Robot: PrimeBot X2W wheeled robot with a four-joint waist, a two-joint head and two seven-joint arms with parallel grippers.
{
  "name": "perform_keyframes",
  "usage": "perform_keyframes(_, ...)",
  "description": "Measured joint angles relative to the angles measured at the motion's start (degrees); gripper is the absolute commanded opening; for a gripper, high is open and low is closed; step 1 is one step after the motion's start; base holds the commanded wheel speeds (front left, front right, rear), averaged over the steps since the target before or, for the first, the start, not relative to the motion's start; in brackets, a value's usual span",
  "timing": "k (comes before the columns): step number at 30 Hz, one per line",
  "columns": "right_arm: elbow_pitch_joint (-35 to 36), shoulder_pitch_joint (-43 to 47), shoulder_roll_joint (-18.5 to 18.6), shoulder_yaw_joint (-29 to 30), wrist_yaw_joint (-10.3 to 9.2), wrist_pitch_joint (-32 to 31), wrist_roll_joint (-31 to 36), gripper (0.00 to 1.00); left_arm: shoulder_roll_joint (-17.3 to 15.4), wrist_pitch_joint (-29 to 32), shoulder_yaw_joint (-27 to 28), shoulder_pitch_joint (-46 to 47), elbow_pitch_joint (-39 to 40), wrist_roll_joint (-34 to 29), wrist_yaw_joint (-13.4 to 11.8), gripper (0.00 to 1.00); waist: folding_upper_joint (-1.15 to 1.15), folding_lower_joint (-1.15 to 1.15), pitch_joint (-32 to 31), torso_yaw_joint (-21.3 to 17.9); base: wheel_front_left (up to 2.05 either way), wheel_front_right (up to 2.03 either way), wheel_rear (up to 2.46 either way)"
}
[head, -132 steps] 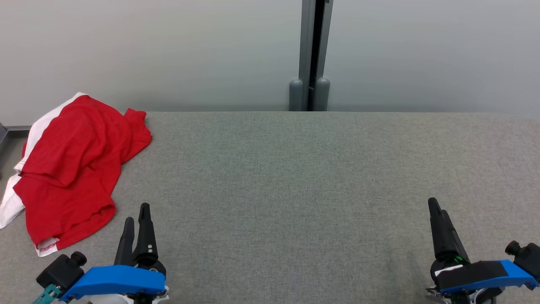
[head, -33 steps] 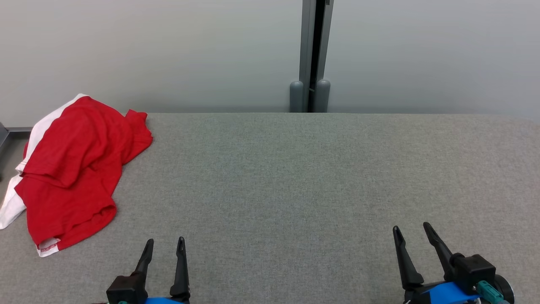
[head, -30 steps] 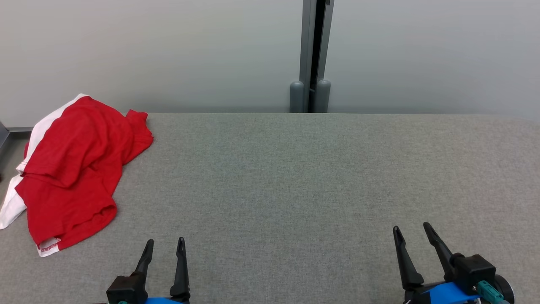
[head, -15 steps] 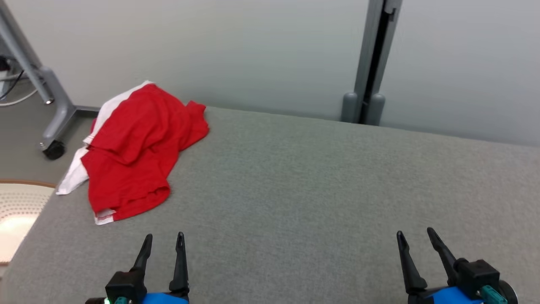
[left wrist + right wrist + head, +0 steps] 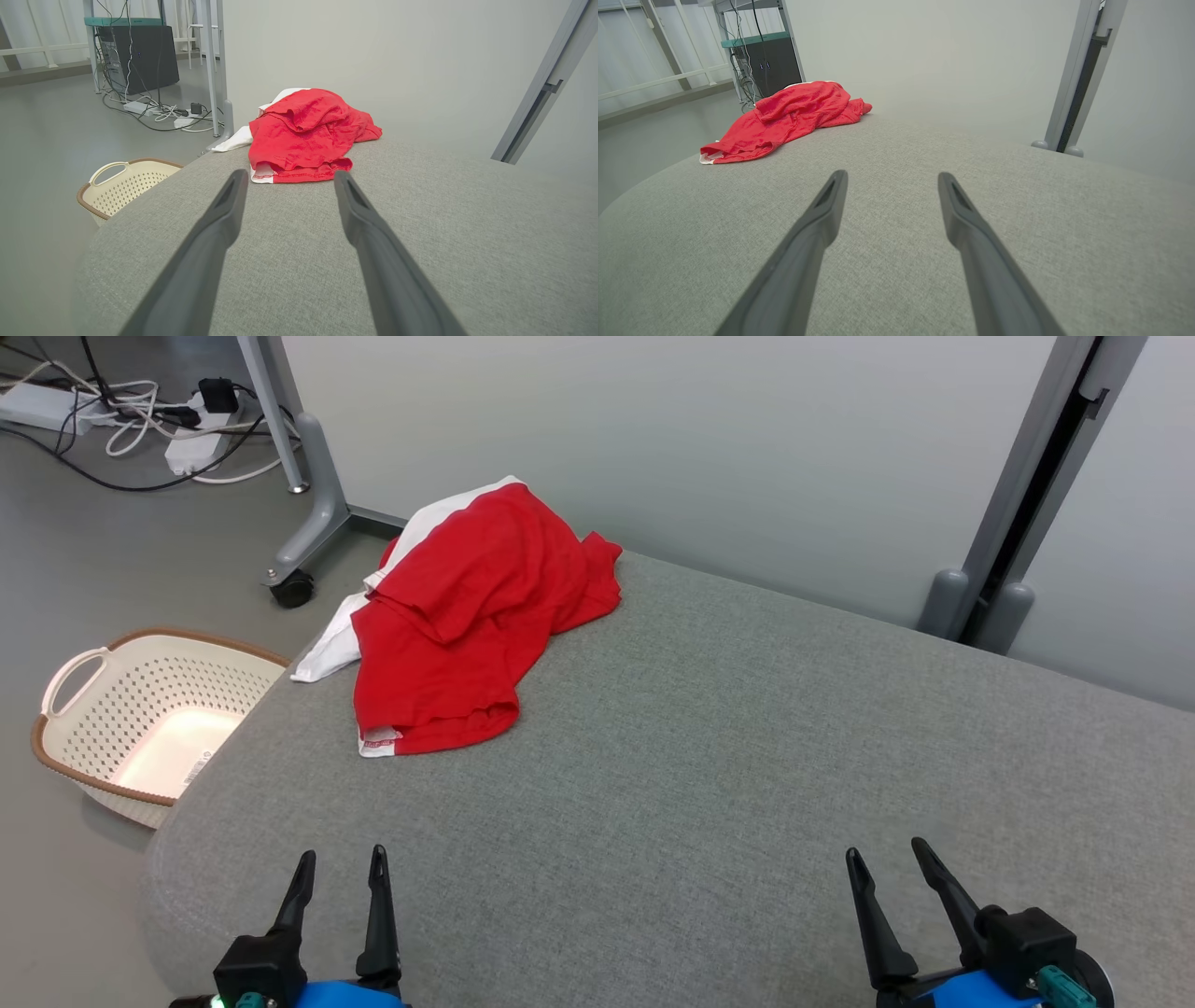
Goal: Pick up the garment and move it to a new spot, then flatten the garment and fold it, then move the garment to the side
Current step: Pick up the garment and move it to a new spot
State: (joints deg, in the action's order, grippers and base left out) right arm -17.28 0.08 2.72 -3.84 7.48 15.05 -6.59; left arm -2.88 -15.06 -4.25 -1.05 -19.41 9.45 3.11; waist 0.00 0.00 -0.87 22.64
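Head view: the whole picture has swung to the left since a second ago. The post behind the table has slid toward the right edge, and a pale basket (image 5: 121, 705) on the floor has come into sight. That is the camera turning, not the cloth moving. The red garment (image 5: 467, 625) lies crumpled on the same far-left corner of the grey table (image 5: 709, 784), now nearer the middle of the picture. I judge the robot is squaring up to it, with the pick-up not yet begun. The left end effector (image 5: 342, 852) and right end effector (image 5: 885, 847) both sit low at the near edge with fingers apart, holding nothing and well short of the cloth.

The heap's long axis runs from a near hem corner with a white patch, away and slightly rightward to the table's far edge. A white part spills over the left edge, on the basket's side.

Left wrist view: the left end effector (image 5: 290, 173) has its fingers spread wide and points almost straight at the garment (image 5: 306, 133). The stitched hem faces this arm, so the heap runs lengthwise away from it — the nearer arm for a first grasp, I think.

Right wrist view: the right end effector (image 5: 892, 173) is likewise spread and empty. The garment (image 5: 784, 119) lies far off to the upper left, stretched along the table's far left edge.
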Motion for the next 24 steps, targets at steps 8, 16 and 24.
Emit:
perform_keyframes(8,1.31,-0.14,0.00,0.16,0.01,0.00,0.26,1.00,0.01,0.00,1.67,-0.13,1.13,0.99,-0.11,1.00,0.00,0.00,1.16,1.20,0.00,0.00,0.00)
perform_keyframes(16,3.79,-1.18,0.01,1.52,0.00,0.00,2.42,1.00,-1.18,0.00,8.04,4.16,8.18,3.02,-0.99,1.00,0.00,0.01,5.90,0.11,0.00,0.00,0.00)
perform_keyframes(24,5.45,-5.88,-0.01,1.38,0.01,0.00,6.90,1.00,-11.13,1.46,12.47,22.13,12.27,1.82,-0.20,1.00,0.00,0.01,13.81,-4.01,0.00,0.00,0.00)
